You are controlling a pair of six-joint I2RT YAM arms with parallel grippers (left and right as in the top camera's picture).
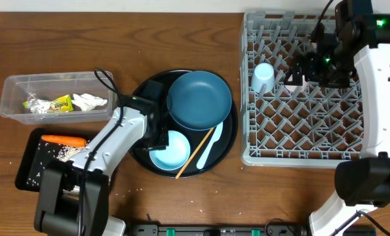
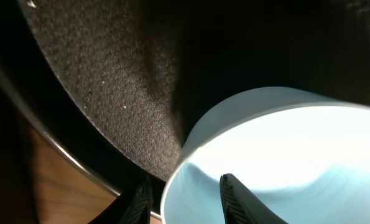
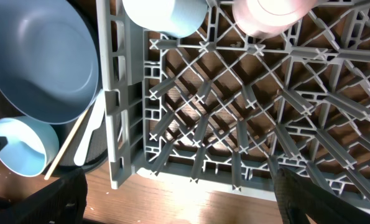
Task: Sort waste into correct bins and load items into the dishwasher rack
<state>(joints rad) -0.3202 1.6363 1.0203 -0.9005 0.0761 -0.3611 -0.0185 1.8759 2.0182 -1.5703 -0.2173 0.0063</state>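
Observation:
The small light blue bowl sits on the round black tray beside the dark blue plate. My left gripper is open and straddles the bowl's rim, one finger outside and one inside with a gap to the wall. A white knife and a wooden chopstick lie next to the bowl. The grey dishwasher rack holds a light blue cup and a pink cup. Above its pegs my right gripper hangs open and empty.
The clear box holds a yellow-green wrapper and a white tissue. The black rectangular tray holds an orange carrot and rice grains. The round black tray lies between the bins and the rack.

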